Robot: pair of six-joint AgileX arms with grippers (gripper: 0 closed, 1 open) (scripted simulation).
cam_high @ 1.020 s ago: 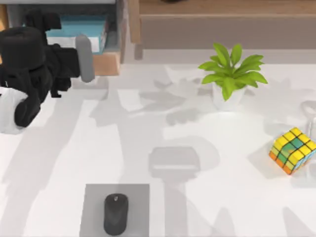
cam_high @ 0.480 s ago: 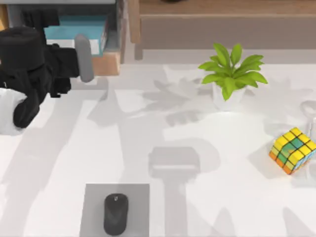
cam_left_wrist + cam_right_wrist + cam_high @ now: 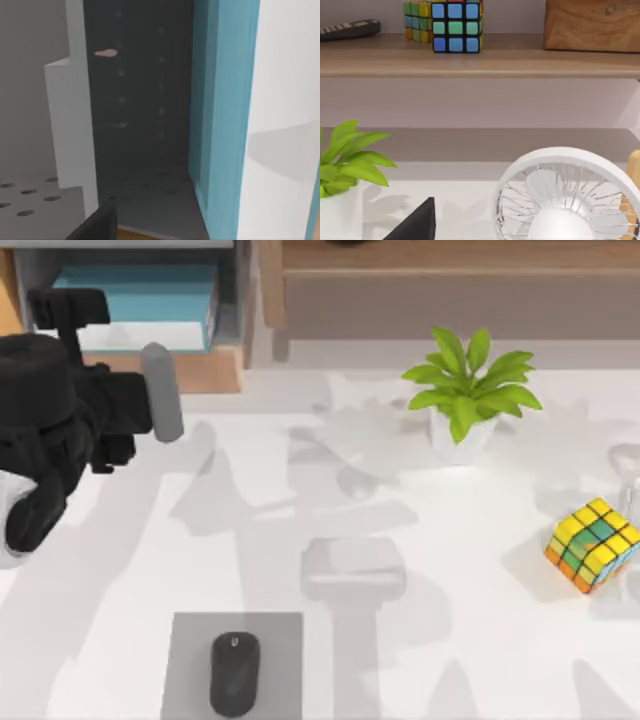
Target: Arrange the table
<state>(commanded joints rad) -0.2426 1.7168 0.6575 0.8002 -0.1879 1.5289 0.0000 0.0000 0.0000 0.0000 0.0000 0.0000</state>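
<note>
The white table (image 3: 250, 490) spans the top view. My left arm (image 3: 60, 420) hangs over its far left, just in front of the shelf unit's open compartment (image 3: 140, 270). A grey bar (image 3: 162, 392) sits at the arm's front end. A blue book with white pages (image 3: 135, 305) lies in that compartment. The left wrist view looks into the dark grey compartment (image 3: 140, 110) beside the blue book (image 3: 220, 115), with one dark fingertip (image 3: 97, 225) at the picture's edge. One dark fingertip (image 3: 415, 222) of my right gripper shows in the right wrist view.
A potted green plant (image 3: 465, 390) stands at the back right, and a coloured cube (image 3: 592, 545) lies at the right. A black mouse (image 3: 234, 672) rests on a grey mat (image 3: 190, 640) at the front. A white fan (image 3: 570, 200) stands close to the right wrist. The wooden shelf (image 3: 480, 62) carries two cubes.
My left arm has drawn back from the shelf toward the table's front and slightly left, and the grey bar moved with it. More of the blue book now shows.
</note>
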